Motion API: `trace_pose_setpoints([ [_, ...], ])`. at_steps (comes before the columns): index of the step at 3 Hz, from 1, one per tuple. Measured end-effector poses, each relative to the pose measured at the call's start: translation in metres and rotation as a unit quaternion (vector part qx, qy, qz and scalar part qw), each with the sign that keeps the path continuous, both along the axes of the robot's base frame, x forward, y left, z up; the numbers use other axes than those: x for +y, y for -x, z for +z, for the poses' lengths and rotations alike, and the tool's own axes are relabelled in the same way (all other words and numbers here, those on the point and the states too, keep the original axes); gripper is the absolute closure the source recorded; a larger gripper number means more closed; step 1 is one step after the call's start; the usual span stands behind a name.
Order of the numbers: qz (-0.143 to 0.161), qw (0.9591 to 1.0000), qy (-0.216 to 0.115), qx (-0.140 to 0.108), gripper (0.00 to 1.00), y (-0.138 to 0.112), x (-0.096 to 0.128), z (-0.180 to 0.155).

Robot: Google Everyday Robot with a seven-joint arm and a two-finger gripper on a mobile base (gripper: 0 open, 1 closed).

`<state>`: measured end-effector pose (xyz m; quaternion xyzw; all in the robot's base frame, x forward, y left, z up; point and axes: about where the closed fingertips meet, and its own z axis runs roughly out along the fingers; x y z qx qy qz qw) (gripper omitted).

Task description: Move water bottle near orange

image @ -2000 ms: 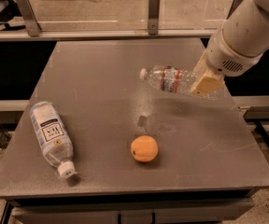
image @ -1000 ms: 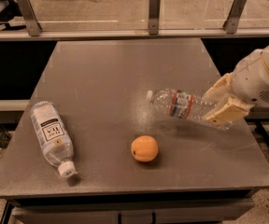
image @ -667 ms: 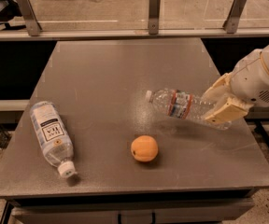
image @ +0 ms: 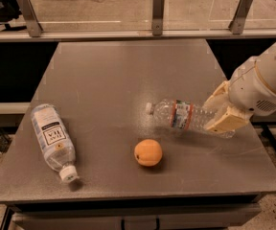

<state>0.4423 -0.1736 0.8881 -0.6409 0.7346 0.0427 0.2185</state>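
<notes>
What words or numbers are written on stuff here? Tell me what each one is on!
Fat clear plastic bottle lying at the table's left, big white label: dark print, too blurred to read.
Slim clear ribbed water bottle, red-and-blue label band: no letters readable.
Small round orange fruit: no writing.
The gripper, clamped on the water bottle's base end at the table's right: no writing visible.
</notes>
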Motion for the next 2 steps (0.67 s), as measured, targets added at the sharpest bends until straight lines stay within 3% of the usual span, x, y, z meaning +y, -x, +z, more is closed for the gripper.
trace_pose_setpoints([
  [1,0.003,0.9999,0.012,0.002,1.00,0.0023,0.0062,-0.0064],
  [2,0.008,0.9999,-0.004,0.012,0.82,0.0037,0.0084,-0.0103],
])
